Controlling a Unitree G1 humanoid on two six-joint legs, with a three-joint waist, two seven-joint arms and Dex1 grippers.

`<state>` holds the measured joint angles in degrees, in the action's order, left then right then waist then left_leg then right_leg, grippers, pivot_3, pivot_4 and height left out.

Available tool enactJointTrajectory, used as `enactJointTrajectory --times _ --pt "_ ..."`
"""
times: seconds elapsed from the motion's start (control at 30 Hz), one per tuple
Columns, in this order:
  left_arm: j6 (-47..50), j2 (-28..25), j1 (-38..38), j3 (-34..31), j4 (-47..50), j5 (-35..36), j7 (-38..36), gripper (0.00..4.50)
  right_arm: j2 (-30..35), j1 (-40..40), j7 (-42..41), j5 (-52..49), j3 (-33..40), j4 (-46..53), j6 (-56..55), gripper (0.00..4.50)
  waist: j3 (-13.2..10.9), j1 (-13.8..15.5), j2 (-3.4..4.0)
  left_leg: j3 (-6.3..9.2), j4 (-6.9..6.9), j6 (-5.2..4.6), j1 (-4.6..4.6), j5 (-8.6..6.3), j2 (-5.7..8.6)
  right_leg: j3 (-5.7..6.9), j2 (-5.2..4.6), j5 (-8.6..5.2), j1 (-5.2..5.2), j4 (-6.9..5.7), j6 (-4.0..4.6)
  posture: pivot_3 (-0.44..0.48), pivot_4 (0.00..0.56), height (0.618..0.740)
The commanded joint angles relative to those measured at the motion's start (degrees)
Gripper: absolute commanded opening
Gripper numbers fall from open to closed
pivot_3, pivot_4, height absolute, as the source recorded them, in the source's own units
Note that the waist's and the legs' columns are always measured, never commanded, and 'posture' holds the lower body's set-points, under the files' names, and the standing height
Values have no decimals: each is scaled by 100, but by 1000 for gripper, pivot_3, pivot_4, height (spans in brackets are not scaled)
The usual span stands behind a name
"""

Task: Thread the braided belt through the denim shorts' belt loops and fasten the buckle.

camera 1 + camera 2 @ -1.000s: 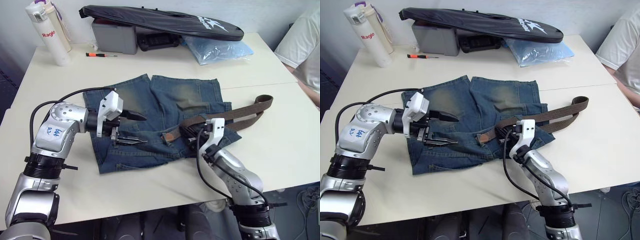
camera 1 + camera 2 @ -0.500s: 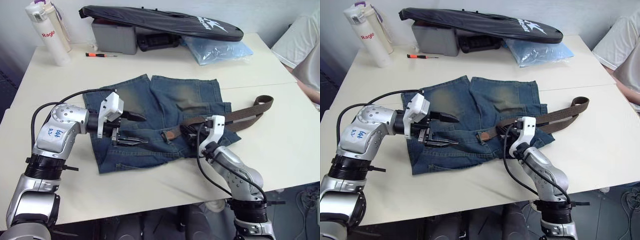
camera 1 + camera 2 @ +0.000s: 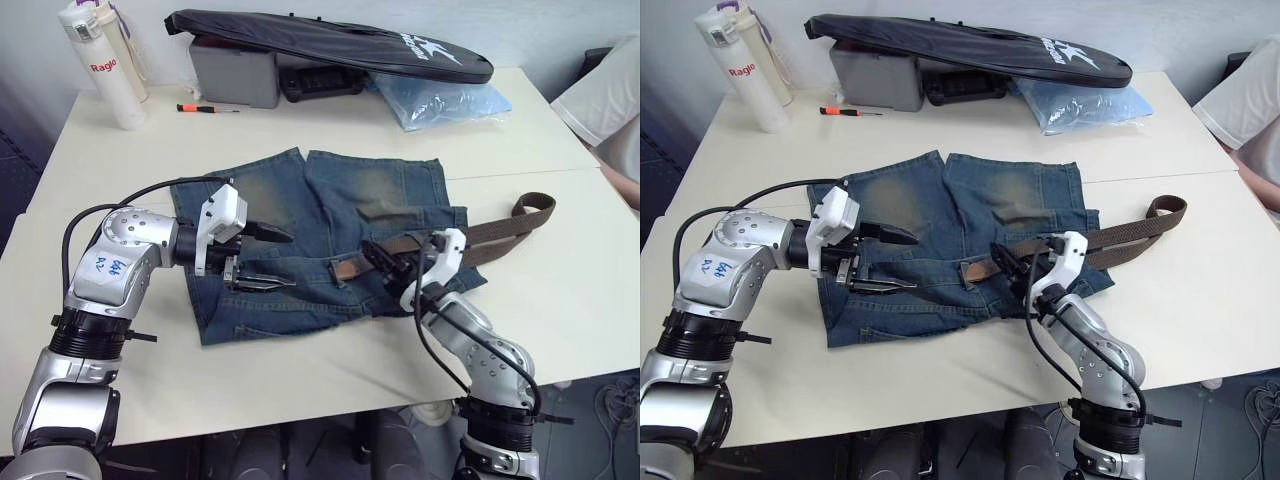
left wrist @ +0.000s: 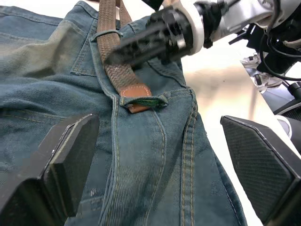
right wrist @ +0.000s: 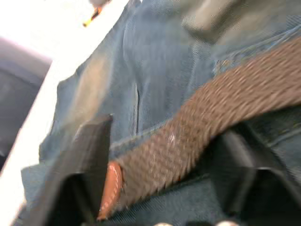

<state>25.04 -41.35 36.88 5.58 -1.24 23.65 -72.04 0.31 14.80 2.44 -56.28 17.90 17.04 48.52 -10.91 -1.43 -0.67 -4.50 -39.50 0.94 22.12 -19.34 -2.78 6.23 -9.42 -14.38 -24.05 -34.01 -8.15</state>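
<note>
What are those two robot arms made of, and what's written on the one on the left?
Both arms have silver metal shells with black joints and looping black cables. The left arm carries a blue handwritten marking I can't read. Each white wrist block ends in black jaws: left gripper, right gripper.

Compared with the earlier frames, the right gripper [image 3: 385, 262] now sits slightly higher over the denim shorts [image 3: 330, 210], its wrist swung outward toward the robot's right. The braided belt [image 3: 500, 226] is no further across the waistband, but its far loop on the desk [image 3: 560, 300] is smaller, and its tan tip [image 4: 134, 96] sits under a belt loop [image 4: 146, 102].
</note>
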Motion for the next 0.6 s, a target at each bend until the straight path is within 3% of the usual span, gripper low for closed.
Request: enactJointTrajectory --times 0.03,0.23,0.47,0.6 --pt "-104 10 39 -55 9 -38 -9 4500 -82 6 309 -439 235 129 -33 2992 0 -3 1 0 1 0 0 0 0 0 0 0 -1 0 0 0 150 740" --pt "-140 7 45 -41 -5 -81 -29 4500 -249 49 624 -760 338 -35 -93 2992 -1 -13 2 -1 5 0 1 0 0 0 0 0 -4 0 0 0 150 740" --pt "-148 9 49 -45 -19 -113 -44 4500 -160 -83 597 -847 -202 155 167 12 -2 -18 3 -5 6 0 6 0 0 -4 0 0 -13 0 0 0 150 740" --pt "-142 14 57 -41 -24 -121 -60 4500 31 61 345 -658 -1019 413 480 12 -2 -36 3 -14 9 0 8 0 0 -14 0 0 -27 -6 0 0 150 740"
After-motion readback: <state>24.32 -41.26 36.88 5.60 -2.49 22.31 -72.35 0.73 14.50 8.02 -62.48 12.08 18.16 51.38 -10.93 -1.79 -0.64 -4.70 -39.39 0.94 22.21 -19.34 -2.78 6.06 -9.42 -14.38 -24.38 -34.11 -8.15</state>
